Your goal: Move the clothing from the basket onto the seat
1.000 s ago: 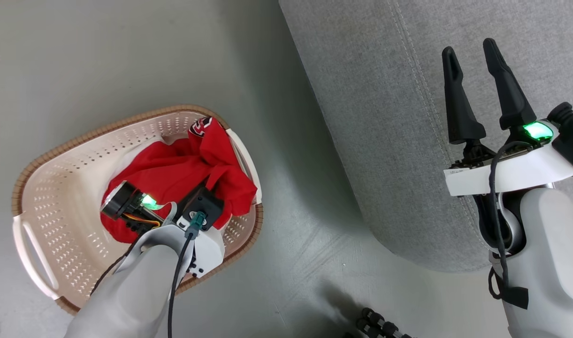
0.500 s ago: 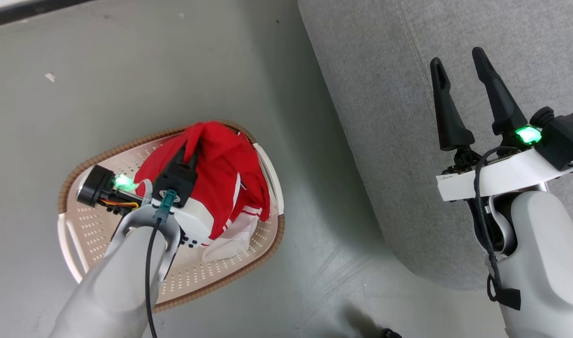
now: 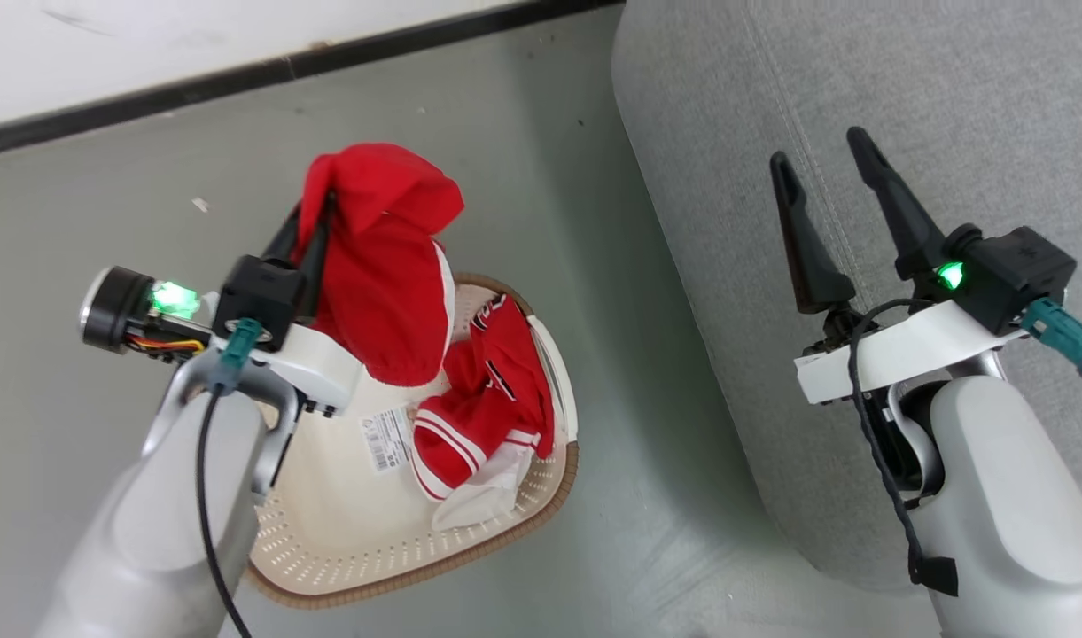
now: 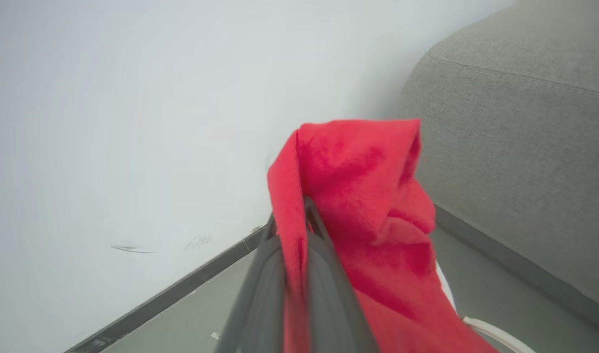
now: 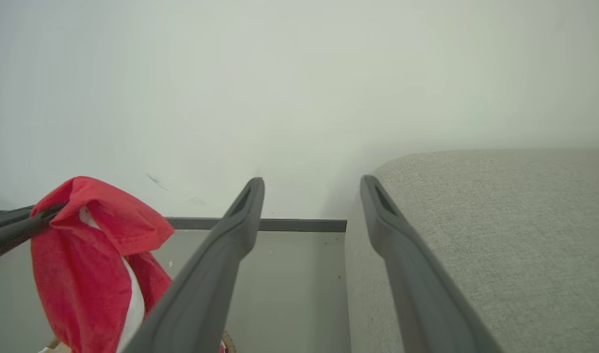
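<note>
**Garment hanging from my left gripper above the basket**

Fingers of my left gripper are pinched tight together on a fold of red garment, and the cloth drapes over their tips. In the left wrist view the two dark fingers run up side by side with a strip of red fabric squeezed between them, and the rest falls away to the right. In the head view the garment hangs in a long bunch with a white band down its right edge. Its lower end is over the basket's inside. I cannot tell whether it is clear of what lies below.

The basket stands on the grey floor, near the seat but apart from it. Other red clothes with red-and-white striped trim and a white piece lie in a heap against the wall nearer the seat. Beside them, a barcode sticker shows on the bare bottom.

My right gripper is spread wide and grasps nothing. It hovers above the seat's edge, fingers pointing away from me. The right wrist view looks between those fingers at the white wall and dark baseboard, with the seat on the right and the held garment on the left.
</note>
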Controlling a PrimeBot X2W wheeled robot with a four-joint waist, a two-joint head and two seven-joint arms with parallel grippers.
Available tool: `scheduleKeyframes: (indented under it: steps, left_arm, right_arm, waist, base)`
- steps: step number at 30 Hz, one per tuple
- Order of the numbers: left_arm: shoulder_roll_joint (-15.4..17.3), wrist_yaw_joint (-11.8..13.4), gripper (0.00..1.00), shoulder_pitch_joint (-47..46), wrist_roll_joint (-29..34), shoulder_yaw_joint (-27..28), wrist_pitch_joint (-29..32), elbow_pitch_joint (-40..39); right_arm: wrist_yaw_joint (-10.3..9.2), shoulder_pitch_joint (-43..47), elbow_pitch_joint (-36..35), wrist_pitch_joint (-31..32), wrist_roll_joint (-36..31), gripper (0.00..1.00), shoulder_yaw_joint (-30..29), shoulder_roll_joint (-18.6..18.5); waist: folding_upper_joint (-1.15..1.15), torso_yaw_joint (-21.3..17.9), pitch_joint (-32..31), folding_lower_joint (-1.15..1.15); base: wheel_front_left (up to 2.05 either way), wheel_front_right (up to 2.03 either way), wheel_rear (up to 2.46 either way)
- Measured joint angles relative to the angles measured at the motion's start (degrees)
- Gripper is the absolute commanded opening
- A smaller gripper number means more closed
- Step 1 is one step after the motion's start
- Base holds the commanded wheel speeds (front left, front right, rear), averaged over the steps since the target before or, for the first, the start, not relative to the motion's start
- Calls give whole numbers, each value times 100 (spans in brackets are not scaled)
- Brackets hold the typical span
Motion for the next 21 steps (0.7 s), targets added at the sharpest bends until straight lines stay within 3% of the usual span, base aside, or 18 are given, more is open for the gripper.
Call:
scheduleKeyframes:
  steps: [21]
  left_arm:
    - [279, -837, 0, -159, -356, -175, 846, -714]
  right_arm:
    - [-1, 201, 601, 0, -151, 100, 1140, -151]
  waist:
    - [0, 476, -1258, 0]
  base:
    - [0, 0, 0]
